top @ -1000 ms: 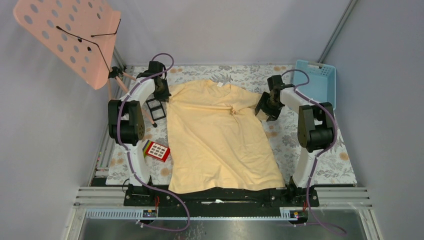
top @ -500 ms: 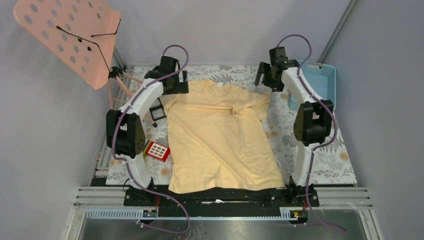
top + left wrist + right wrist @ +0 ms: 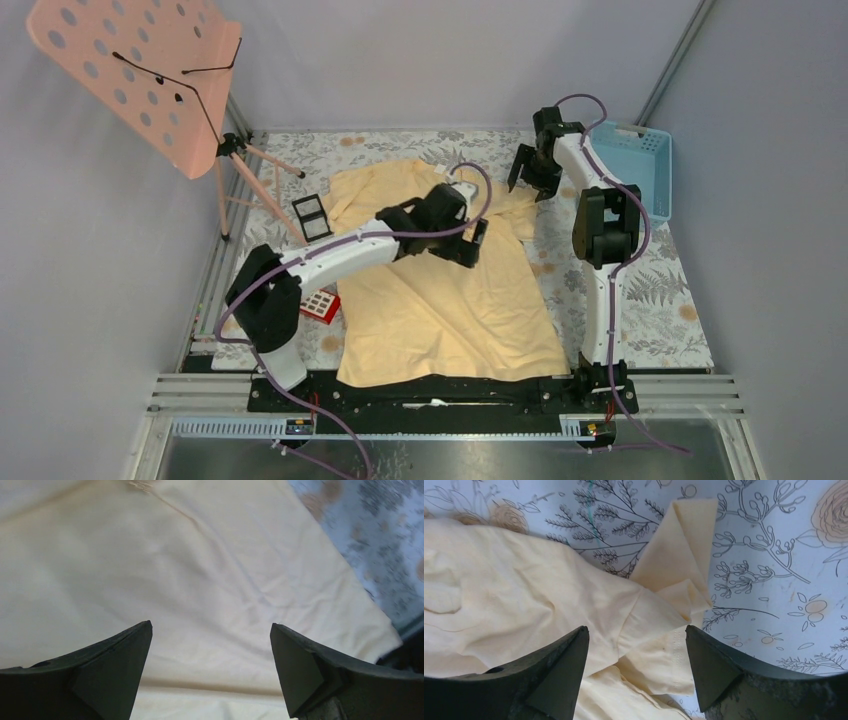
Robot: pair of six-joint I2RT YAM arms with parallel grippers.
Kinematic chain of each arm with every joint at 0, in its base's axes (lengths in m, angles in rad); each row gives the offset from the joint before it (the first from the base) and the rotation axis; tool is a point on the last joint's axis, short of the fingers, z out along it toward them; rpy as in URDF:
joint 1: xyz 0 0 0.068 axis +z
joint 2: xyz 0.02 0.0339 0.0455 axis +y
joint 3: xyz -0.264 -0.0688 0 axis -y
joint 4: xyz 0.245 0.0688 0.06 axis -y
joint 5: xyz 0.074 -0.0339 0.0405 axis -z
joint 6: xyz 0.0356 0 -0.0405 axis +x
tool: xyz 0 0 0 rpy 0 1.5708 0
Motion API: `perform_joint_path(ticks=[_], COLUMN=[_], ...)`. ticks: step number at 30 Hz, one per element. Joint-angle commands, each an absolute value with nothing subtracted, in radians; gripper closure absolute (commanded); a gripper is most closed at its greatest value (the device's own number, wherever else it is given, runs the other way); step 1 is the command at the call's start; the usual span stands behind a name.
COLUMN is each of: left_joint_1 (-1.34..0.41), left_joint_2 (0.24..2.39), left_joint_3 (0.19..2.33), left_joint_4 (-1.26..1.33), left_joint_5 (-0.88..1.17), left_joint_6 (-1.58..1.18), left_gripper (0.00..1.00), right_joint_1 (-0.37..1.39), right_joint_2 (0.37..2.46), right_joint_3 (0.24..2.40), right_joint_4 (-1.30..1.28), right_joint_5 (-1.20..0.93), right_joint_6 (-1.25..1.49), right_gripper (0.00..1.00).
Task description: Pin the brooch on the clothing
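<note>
The clothing (image 3: pixel 450 300), a pale yellow T-shirt, lies spread on the floral table, rumpled at the shoulders. My left arm reaches across its chest, and the left gripper (image 3: pixel 478 238) hangs open just above the cloth (image 3: pixel 200 570), nothing between the fingers (image 3: pixel 210 625). The brooch is hidden under that arm in the top view. A small puckered lump (image 3: pixel 141 485) shows at the upper edge of the left wrist view; I cannot tell what it is. My right gripper (image 3: pixel 522 178) stands open over the folded right sleeve (image 3: pixel 684 545), its jaws (image 3: pixel 636 627) empty.
A pink perforated music stand (image 3: pixel 140 70) on tripod legs stands at the back left. A blue basket (image 3: pixel 630 165) sits at the back right. A red keypad toy (image 3: pixel 320 303) and a small black frame (image 3: pixel 312 215) lie left of the shirt.
My left gripper let go of the shirt's left shoulder, opened, and swung right over the chest. The right gripper moved back a little and is still open over the sleeve.
</note>
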State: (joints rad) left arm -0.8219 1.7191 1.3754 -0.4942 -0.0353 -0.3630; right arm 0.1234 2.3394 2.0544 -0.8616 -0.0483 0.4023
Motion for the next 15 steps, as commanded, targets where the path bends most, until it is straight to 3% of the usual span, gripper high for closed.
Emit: perform_joint_path(ticks=[1,5,15], left_joint_1=[-0.937,-1.042,-1.236], left_joint_2=[1.717,1.754,1.786], left_joint_3=[1.342,1.272,1.163], left_joint_4=[-0.345,-0.244,-0.078], left_joint_5=[0.010,0.021,0.004], left_joint_6=[-0.487,-0.536,-0.357], left_gripper=[0.01,0.01,0.01], right_joint_1=[0.117,0.113,0.105], right_joint_2=[2.369,2.374,2.374], right_joint_3=[2.152,2.155,2.158], right_joint_4=[-0.918,-0.918,-0.919], right_joint_5=[-0.093,-0.092,-0.096], right_joint_6=[0.418,0.414,0.404], right_gripper=[0.24,0.27,0.30])
